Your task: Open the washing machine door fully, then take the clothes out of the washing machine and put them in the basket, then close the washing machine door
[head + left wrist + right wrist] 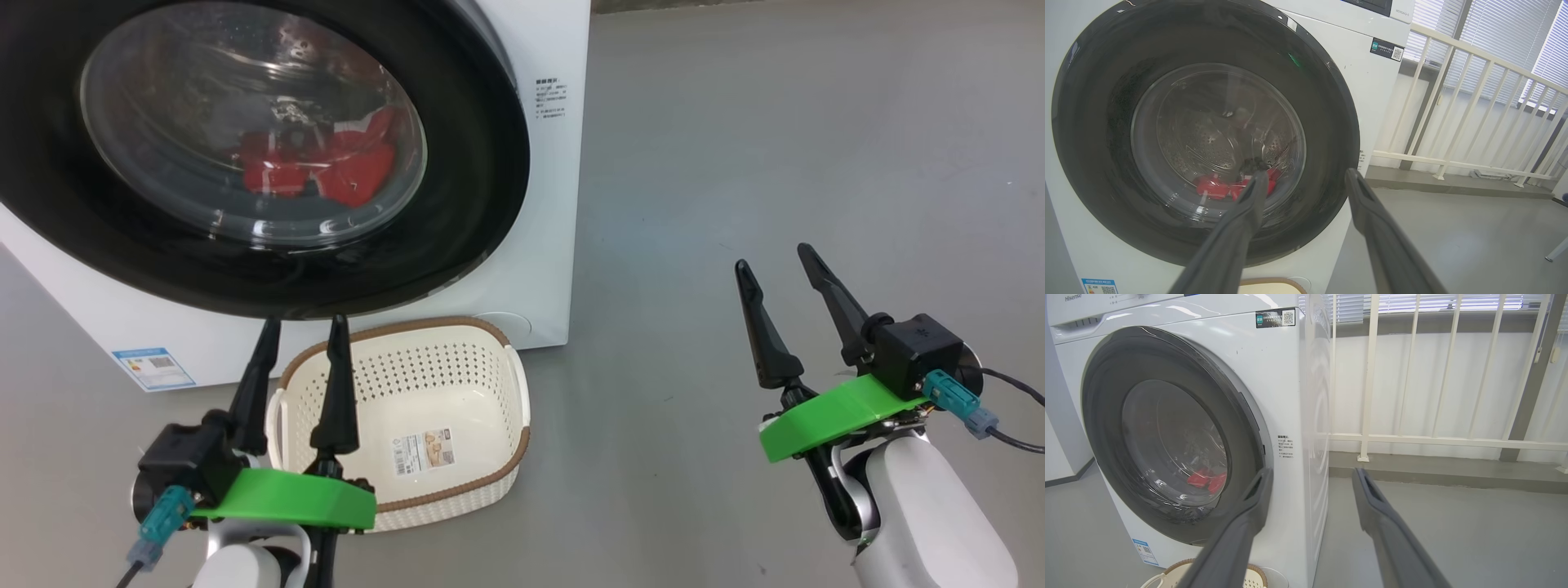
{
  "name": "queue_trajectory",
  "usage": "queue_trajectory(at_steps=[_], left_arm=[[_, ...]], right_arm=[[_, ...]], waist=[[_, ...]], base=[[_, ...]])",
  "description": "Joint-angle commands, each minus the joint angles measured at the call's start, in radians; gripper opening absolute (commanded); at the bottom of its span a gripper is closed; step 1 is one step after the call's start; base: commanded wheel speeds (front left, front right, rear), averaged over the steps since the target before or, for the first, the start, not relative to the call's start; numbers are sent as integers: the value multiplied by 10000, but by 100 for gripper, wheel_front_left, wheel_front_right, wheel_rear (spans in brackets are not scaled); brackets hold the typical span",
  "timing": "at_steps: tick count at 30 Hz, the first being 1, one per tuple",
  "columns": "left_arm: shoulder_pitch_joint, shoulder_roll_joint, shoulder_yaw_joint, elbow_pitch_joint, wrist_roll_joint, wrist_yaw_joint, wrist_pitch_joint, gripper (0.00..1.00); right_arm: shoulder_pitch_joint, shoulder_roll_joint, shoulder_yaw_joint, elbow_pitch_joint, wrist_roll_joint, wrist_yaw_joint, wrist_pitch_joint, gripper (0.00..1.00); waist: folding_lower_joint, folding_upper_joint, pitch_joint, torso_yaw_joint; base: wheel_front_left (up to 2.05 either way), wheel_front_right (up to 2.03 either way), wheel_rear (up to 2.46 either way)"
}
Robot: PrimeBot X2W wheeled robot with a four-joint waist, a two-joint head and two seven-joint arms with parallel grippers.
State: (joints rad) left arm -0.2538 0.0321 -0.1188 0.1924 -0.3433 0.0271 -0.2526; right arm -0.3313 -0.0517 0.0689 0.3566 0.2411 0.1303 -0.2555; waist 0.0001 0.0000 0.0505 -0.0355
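A laundry corner: washing machine (1290,375) on grey floor (1453,531) beside white railing (1372,375) and window blinds (1498,24).

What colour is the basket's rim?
Brown, woven-look. The basket shows best in the head view.

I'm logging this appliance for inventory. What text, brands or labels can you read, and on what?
"Hisense": washing machine top panel.
Black QR sticker on its front: too small.
Blue energy label: too small.
Grey print beside the washing machine door: blurred.
Paper label in the basket: too small.
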Motion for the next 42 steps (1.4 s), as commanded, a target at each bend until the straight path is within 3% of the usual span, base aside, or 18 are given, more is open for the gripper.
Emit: queue_trajectory(at_steps=[1,20,21,23,26,28,36,42], left_arm=[[-366,181,308,-286,70,45,-91,100],[-267,181,165,-467,31,91,-91,100],[-290,181,159,-466,32,78,-91,100],[-304,181,123,-515,22,81,-91,100],[-329,181,46,-631,3,104,-91,100],[-385,181,-4,-665,-7,92,-91,100],[-494,181,-276,-1000,-54,-99,-91,100],[-587,181,-275,-1230,-9,-123,-91,100]], right_arm=[[-297,15,195,-196,-44,4,-63,100],[-305,15,84,-93,-36,4,-63,100],[-312,15,73,-109,-35,4,-63,93],[-333,15,42,-155,-40,4,-63,58],[-388,15,-21,-232,-50,4,-63,30],[-456,15,-42,-310,39,4,-63,0],[-944,15,-111,-471,1326,4,-63,0],[-1576,15,224,-23,3148,4,-63,0]], waist=[[-1,0,2,4],[-1,0,69,80],[-1,0,98,96],[-1,0,159,136],[-1,0,312,223],[-1,0,427,289],[-1,0,937,518],[-1,0,1385,650]], base=[[0,0,0],[0,0,0],[0,0,0],[0,0,0],[0,0,0],[0,0,0],[0,0,0],[0,0,0]])
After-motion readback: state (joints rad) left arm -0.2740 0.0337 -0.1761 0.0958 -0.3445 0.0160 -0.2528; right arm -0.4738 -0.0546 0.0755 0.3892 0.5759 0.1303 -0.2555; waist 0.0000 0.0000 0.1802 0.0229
